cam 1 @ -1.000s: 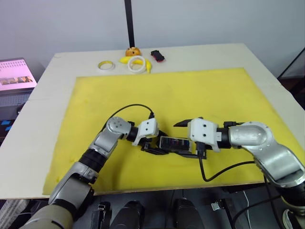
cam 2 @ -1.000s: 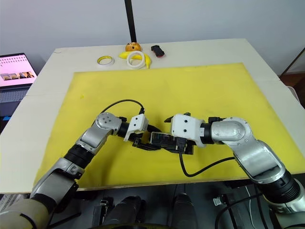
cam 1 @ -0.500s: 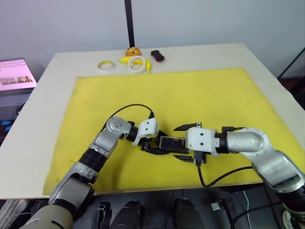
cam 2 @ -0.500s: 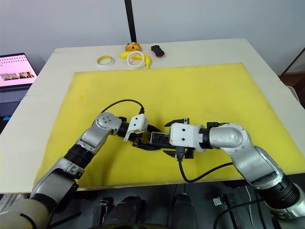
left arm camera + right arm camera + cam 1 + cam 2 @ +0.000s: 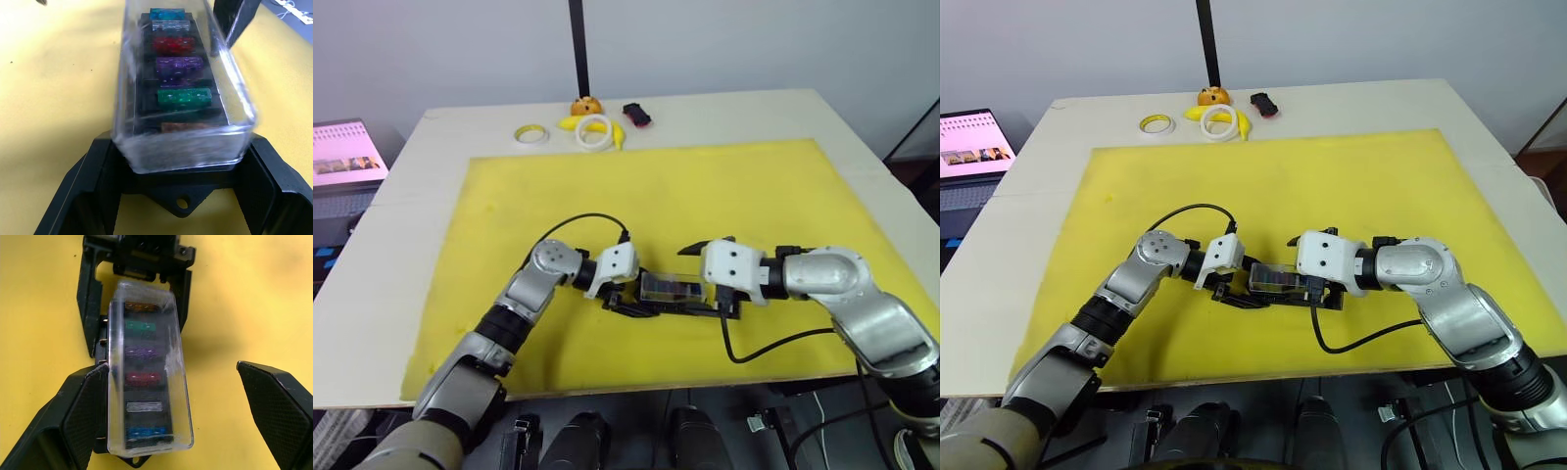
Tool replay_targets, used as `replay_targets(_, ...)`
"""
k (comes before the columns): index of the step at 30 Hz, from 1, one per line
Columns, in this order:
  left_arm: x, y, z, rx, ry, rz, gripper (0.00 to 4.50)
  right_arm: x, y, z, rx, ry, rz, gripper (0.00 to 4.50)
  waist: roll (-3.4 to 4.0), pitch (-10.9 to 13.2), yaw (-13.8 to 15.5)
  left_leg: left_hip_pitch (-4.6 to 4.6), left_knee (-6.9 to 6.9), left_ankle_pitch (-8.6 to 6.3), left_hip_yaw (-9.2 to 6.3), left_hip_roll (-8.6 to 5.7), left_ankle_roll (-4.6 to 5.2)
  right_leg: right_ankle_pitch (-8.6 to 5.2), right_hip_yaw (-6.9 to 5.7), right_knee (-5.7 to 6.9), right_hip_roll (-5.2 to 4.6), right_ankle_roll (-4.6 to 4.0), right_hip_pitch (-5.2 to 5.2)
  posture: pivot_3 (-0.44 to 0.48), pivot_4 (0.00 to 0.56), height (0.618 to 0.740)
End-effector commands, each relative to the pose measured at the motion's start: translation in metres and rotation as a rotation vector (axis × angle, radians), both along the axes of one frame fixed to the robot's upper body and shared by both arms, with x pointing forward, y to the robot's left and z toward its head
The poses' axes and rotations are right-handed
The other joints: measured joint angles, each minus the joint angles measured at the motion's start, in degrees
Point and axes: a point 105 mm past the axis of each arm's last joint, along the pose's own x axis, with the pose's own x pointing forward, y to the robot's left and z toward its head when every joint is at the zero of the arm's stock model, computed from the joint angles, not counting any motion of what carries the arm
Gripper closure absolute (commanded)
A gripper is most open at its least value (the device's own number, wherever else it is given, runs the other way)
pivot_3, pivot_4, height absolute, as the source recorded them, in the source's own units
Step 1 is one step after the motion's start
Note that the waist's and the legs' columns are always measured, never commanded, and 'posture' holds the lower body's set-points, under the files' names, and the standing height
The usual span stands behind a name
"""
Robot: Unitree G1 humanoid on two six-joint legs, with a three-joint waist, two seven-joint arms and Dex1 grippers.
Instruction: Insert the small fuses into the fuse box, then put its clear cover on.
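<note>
Both arms are clad in silver-grey metallic shells with rounded joints and darker black segments nearer the body. Each wrist ends in a blocky white housing, from which a thin black cable loops out. The left gripper [image 5: 625,302] and right gripper [image 5: 728,284] carry matte black, angular plastic fingers [image 5: 78,418].
</note>
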Motion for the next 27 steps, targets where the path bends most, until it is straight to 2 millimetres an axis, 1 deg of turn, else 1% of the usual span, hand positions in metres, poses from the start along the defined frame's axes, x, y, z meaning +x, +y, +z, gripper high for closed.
replay_targets(1,0.001,0.001,0.008,-0.018,-0.034,0.003,1.93,-0.006,0.004,0.012,0.052,0.000,0.028,0.08,0.00,0.0,0.0,0.00,0.00,0.00,0.00,0.00,0.00,0.00,0.00,0.00,0.00,0.00,0.00,0.000,0.150,0.740)
replay_targets(5,0.001,0.002,0.008,-0.017,-0.036,0.004,1.93,-0.013,0.009,0.020,0.203,0.098,0.033,0.08,0.00,0.0,0.0,0.00,0.00,0.00,0.00,0.00,0.00,0.00,0.00,0.00,0.00,0.00,0.00,0.000,0.150,0.740)
replay_targets(11,0.002,0.002,0.008,-0.019,-0.044,0.006,1.93,-0.010,0.010,0.030,0.390,0.207,-0.007,0.08,0.00,0.0,0.0,0.00,0.00,0.00,-0.02,0.00,0.00,0.00,0.00,0.01,-0.01,0.00,0.00,0.000,0.150,0.740)
replay_targets(14,0.003,0.002,0.008,-0.021,-0.057,0.008,1.93,-0.005,0.008,0.030,0.456,0.251,-0.024,0.90,0.00,0.0,0.0,0.00,0.00,0.00,-0.01,0.01,0.00,0.00,0.00,0.01,-0.01,0.00,0.00,0.000,0.150,0.740)
replay_targets(19,0.003,0.001,0.008,-0.023,-0.062,0.012,1.93,0.000,0.008,0.016,0.454,0.295,-0.044,3.36,0.00,0.0,0.0,0.00,0.00,0.00,-0.01,0.00,0.00,0.00,0.00,0.02,-0.01,0.00,0.00,0.000,0.150,0.740)
replay_targets(20,0.003,0.000,0.008,-0.023,-0.062,0.012,1.93,0.000,0.008,0.014,0.447,0.299,-0.047,3.70,0.00,0.0,0.0,0.00,0.00,0.00,-0.01,0.00,0.00,0.00,0.00,0.02,-0.01,0.00,0.00,0.000,0.150,0.740)
replay_targets(27,0.003,0.001,0.007,-0.021,-0.063,0.015,1.93,0.000,0.012,0.011,0.446,0.309,-0.042,3.70,0.00,0.0,0.0,0.00,0.01,0.00,-0.01,0.00,0.00,0.00,0.00,0.02,-0.01,0.00,0.00,0.000,0.150,0.740)
